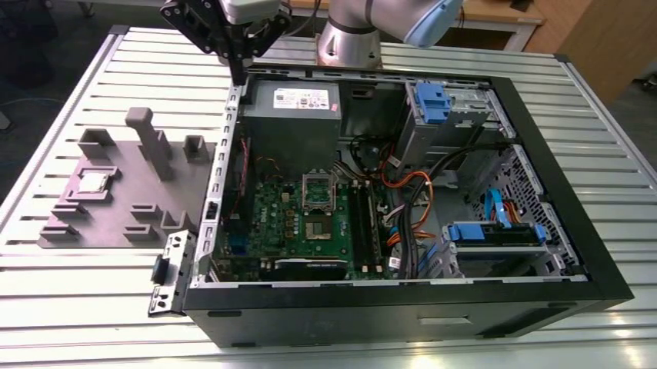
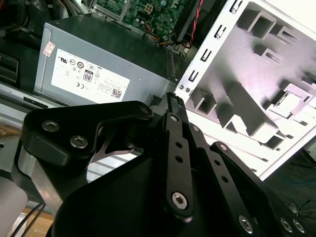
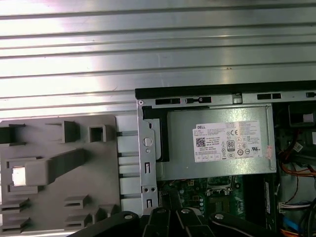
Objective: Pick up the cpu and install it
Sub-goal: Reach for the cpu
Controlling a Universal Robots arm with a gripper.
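The cpu (image 1: 95,181), a small silver square, lies in a recess of the grey fixture plate (image 1: 128,231) on the exterior view's left, beside the open computer case (image 1: 534,154). It also shows as a pale square in the second wrist view, cpu (image 2: 291,102), and brightly lit in the first wrist view, cpu (image 3: 19,176). My gripper (image 1: 238,75) hangs above the case's back left corner, well away from the cpu, black fingers (image 2: 174,106) closed together on nothing. The silver socket frame (image 1: 318,187) stands on the green motherboard (image 1: 277,219).
A grey power supply (image 1: 291,115) fills the case corner under the gripper (image 3: 170,216). Grey posts (image 1: 144,134) rise from the fixture plate. Blue drive brackets (image 1: 493,232) and cable bundles (image 1: 411,207) crowd the case's right side. The slatted metal table (image 1: 92,307) lies all around.
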